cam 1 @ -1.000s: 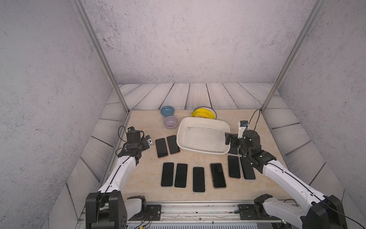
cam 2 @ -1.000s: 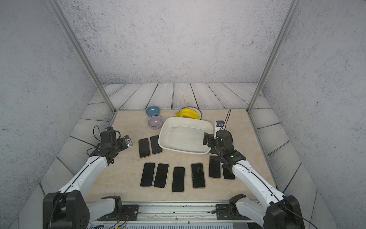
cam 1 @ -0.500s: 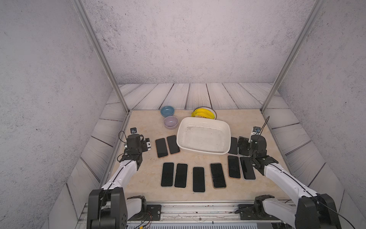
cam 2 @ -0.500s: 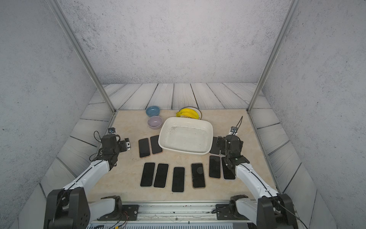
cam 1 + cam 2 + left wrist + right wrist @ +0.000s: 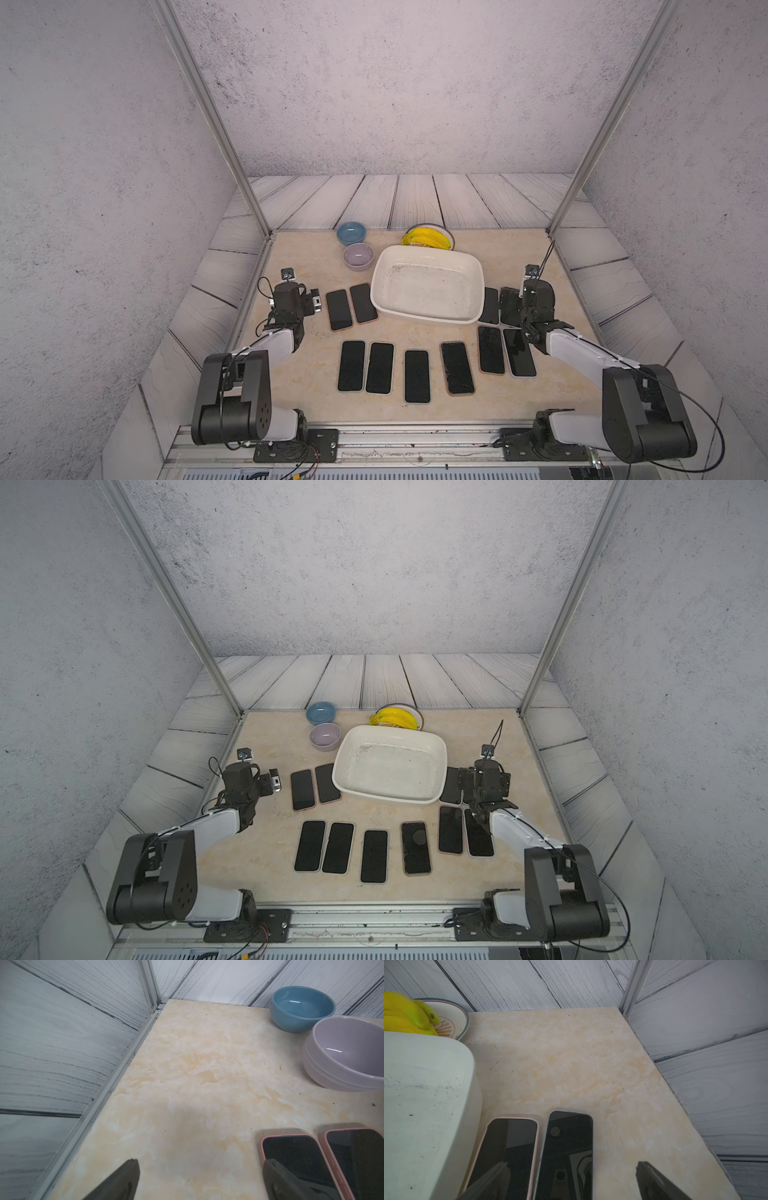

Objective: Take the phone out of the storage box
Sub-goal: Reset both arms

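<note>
Left gripper (image 5: 201, 1164) is released: jaws spread wide, nothing between them, bare table (image 5: 307, 386) underneath. It sits low at the left edge of the table, just left of the left phone pair (image 5: 338, 309). In the left wrist view one fingertip (image 5: 278, 1176) overlaps the corner of a pink-cased phone from that pair. I can't tell whether it touches.

Right gripper (image 5: 571, 1167) is released too, jaws wide and holding nothing. It hangs just right of the storage box (image 5: 428, 291), low over the right phone pair (image 5: 508, 1153). Those two lie flat, screens up, side by side along the box's right wall.

The storage box sits centre-far on the table, upright, and I get a full view of its scuffed, speckled bottom in both top views. Every phone I can see lies on the table outside it — the two pairs flanking the box, plus the near phone row (image 5: 417, 376). That row is six phones, face up and side by side along the near side, with the right two set a bit farther back than the other four.

Far side: the blue bowl (image 5: 351, 232) is far-left of the box, with the lilac bowl (image 5: 358, 255) close beside it on the near side. The banana plate (image 5: 451, 243) sits right behind the box's far rim, bananas (image 5: 424, 240) piled on it.
</note>
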`<state>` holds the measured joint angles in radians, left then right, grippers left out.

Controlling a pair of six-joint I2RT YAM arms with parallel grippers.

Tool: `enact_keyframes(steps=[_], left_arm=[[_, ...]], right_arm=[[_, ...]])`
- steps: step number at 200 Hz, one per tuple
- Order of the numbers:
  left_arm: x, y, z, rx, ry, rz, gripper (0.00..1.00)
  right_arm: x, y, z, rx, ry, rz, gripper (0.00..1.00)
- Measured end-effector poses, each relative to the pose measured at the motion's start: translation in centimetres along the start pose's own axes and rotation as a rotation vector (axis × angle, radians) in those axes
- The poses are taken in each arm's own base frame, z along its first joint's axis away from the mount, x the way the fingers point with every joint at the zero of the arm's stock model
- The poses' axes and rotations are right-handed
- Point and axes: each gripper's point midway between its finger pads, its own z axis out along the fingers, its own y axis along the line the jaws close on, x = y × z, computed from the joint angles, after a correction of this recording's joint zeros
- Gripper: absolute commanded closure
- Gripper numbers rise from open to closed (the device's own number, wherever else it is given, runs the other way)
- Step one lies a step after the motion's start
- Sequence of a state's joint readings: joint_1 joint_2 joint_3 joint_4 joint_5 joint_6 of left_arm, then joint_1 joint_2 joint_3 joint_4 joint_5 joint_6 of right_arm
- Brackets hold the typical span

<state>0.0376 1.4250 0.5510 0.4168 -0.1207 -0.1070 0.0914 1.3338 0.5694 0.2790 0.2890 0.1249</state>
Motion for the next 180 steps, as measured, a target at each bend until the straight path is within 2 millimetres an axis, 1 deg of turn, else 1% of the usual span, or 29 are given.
enact_keyframes(steps=[37,64,81,110,121,144,180], left_arm=[[-0.2,-1.1,0.5,0.003,-0.027,0.038,0.01],[0.1,-1.7,0.6,0.010,-0.056,0.061,0.01],[0.6,-1.7,0.6,0.011,-0.066,0.069,0.01],[1.9,-2.3,0.7,0.054,-0.071,0.095,0.02],[2.1,-2.6,0.8,0.078,-0.065,0.098,0.01],[1.8,-2.4,0.9,0.103,-0.073,0.086,0.02],[1.7,-2.6,0.9,0.121,-0.078,0.082,0.02]], right_arm=[[1.0,-0.7,2.0,0.016,0.009,-0.007,0.00],[0.8,-0.3,2.8,-0.007,-0.016,-0.006,0.00],[0.8,0.1,2.9,-0.031,-0.048,-0.010,0.00],[2.1,0.5,2.8,-0.062,-0.058,-0.019,0.00],[2.3,0.7,2.9,-0.072,-0.062,-0.022,0.00],[2.5,1.1,3.2,-0.095,-0.066,-0.032,0.00],[2.1,1.2,3.2,-0.111,-0.082,-0.028,0.00]])
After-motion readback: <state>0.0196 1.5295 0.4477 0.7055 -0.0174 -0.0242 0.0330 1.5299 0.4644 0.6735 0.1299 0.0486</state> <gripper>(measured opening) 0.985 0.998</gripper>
